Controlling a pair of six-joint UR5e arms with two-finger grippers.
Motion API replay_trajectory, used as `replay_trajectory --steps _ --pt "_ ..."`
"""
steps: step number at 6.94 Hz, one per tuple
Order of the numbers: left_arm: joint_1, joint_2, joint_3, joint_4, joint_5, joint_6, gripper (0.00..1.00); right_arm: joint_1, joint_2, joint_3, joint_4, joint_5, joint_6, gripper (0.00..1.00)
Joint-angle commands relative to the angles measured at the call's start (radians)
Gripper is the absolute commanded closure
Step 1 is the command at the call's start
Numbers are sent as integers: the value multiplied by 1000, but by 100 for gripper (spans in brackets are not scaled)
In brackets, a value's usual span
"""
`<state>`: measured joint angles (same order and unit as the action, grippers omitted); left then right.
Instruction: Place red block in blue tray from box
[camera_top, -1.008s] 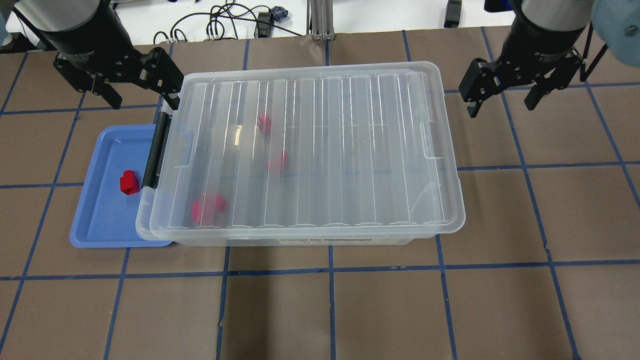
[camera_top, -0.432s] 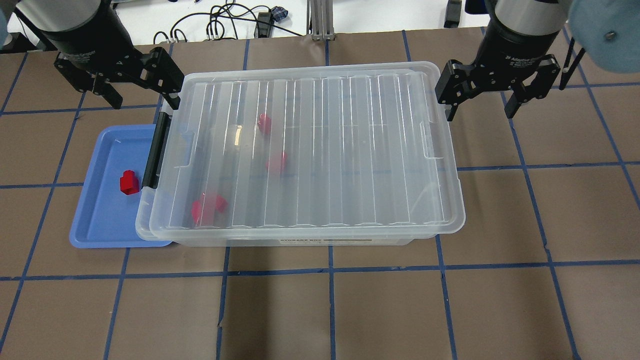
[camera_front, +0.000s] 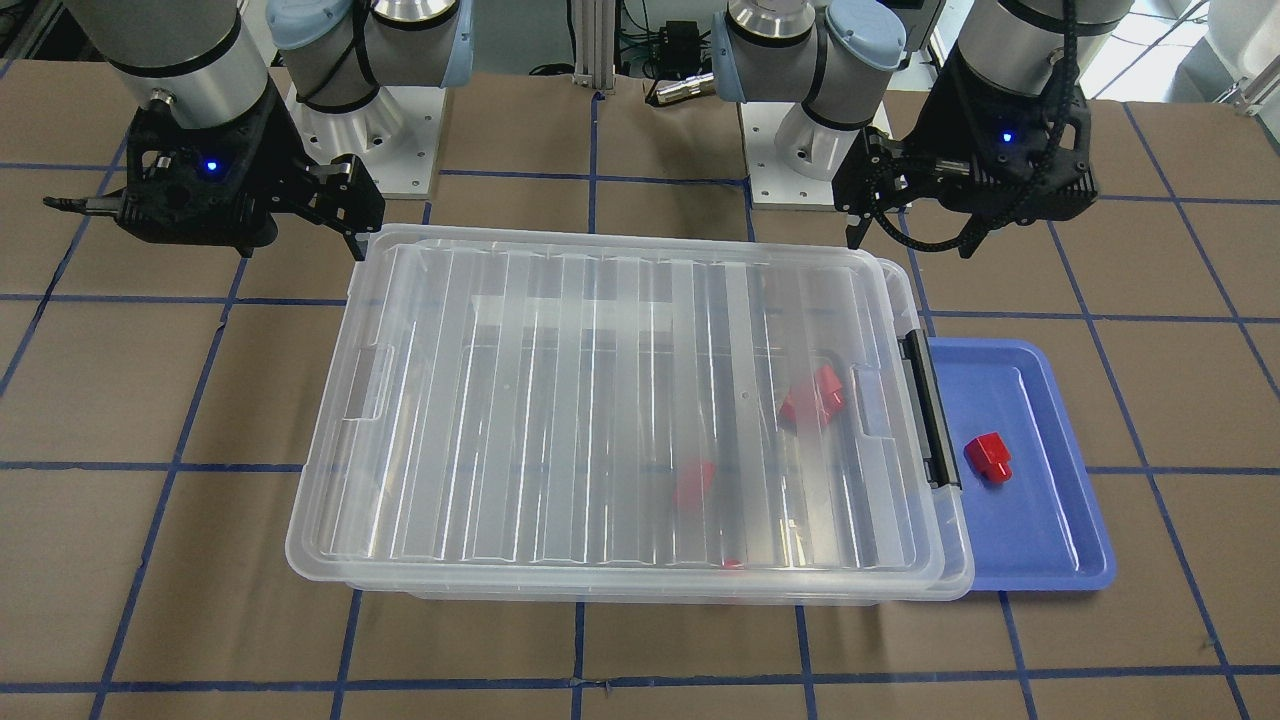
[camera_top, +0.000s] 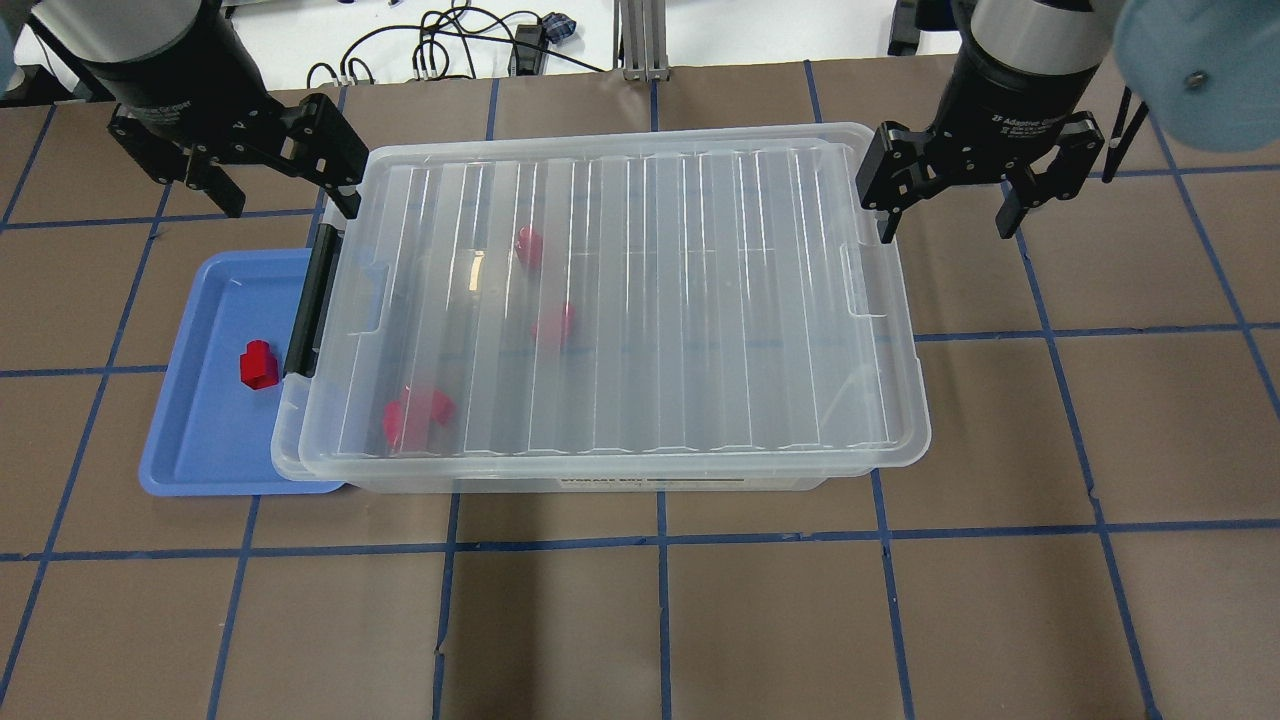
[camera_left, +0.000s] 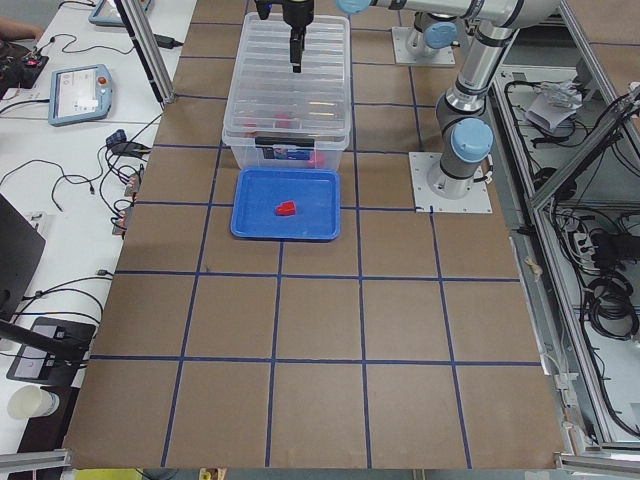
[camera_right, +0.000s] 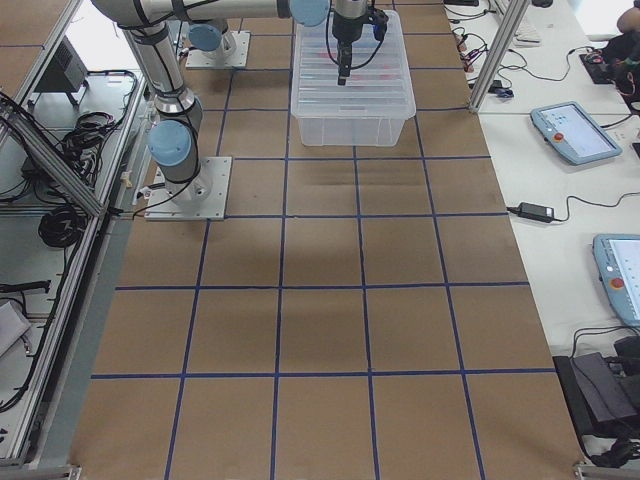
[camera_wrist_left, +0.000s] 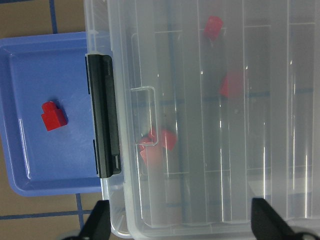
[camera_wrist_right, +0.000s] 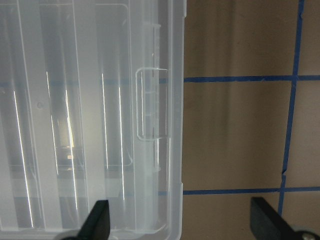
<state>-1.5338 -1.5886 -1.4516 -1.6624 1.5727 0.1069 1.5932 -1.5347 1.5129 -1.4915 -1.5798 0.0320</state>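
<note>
The clear box (camera_top: 750, 300) stands mid-table with its ribbed lid on and its black latch handle (camera_top: 308, 300) at the left end. Three red blocks show blurred through the lid (camera_top: 415, 415) (camera_top: 553, 322) (camera_top: 528, 245). The blue tray (camera_top: 200, 440) lies against the box's left end, partly under its rim, with one red block (camera_top: 257, 364) in it. My left gripper (camera_top: 290, 205) is open and empty above the box's far left corner; its wrist view shows the tray (camera_wrist_left: 30, 165) and the latch (camera_wrist_left: 102, 115). My right gripper (camera_top: 946, 232) is open and empty above the far right corner.
The brown table has a grid of blue tape lines (camera_top: 660, 540). Cables (camera_top: 450, 40) and a metal post (camera_top: 640, 40) lie beyond the far edge. The arm bases (camera_front: 800, 130) stand behind the box in the front-facing view.
My right gripper has moved left, from open table to the box's far right corner. The left gripper, box, tray and blocks have not moved.
</note>
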Motion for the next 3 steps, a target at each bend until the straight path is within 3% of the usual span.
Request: replay_trajectory --steps 1,3 --pt "-2 -1 0 1 1 -1 0 1 -7 1 -1 -5 -1 0" --pt "-2 1 0 1 0 -3 0 1 -12 1 -1 0 -1 0"
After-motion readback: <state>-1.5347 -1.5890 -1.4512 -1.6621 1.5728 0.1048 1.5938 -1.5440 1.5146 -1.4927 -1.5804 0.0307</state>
